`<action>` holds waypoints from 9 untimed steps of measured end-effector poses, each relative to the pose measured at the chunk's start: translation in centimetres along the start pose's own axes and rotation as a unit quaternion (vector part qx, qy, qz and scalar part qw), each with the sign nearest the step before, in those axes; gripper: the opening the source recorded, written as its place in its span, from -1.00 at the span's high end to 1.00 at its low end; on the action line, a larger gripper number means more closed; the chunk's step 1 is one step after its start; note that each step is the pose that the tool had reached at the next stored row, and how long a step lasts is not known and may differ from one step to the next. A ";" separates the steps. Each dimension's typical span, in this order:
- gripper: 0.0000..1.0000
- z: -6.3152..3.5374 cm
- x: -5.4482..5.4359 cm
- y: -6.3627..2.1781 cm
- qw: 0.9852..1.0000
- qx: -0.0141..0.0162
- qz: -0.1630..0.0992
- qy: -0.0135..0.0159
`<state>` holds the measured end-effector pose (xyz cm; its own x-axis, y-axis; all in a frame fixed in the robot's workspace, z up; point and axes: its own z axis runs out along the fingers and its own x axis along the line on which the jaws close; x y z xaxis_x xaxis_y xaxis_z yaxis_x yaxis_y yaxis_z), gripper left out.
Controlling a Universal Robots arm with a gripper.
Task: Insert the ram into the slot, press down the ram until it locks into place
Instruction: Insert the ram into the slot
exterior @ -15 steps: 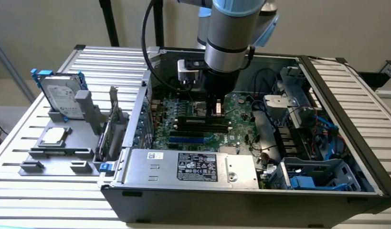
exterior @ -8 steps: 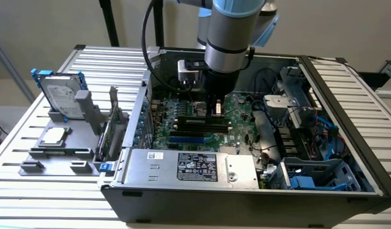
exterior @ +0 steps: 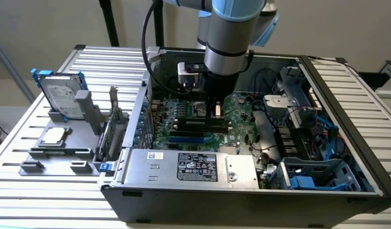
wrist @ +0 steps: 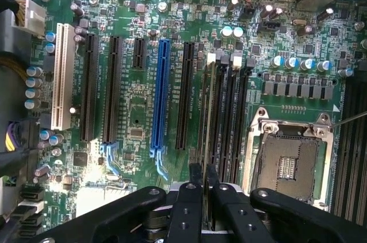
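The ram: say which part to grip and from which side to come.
Pinch the ram by its upper long edge, across the flat faces, from straight above, as the gripper does. It stands on edge among close parallel slots, so a sideways approach looks blocked.

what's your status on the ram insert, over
gripper shut on the ram. ram on edge along the slot, seating cannot tell. nothing blocking the slot.

Grey robot arm (exterior: pixel 228 43) reaches straight down, wrist vertical; its black gripper (wrist: pixel 203 169) points downward, fingers (wrist: pixel 195 177) pinched close on the ram (wrist: pixel 206 111).
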<state>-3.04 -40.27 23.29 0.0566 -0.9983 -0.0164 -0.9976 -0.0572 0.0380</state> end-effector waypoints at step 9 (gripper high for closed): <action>0.73 0.12 -0.1 -0.01 1.000 0.000 0.000 0.002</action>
<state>-3.04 -40.19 23.17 0.0566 -0.9983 -0.0126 -0.9977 -0.0570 0.0379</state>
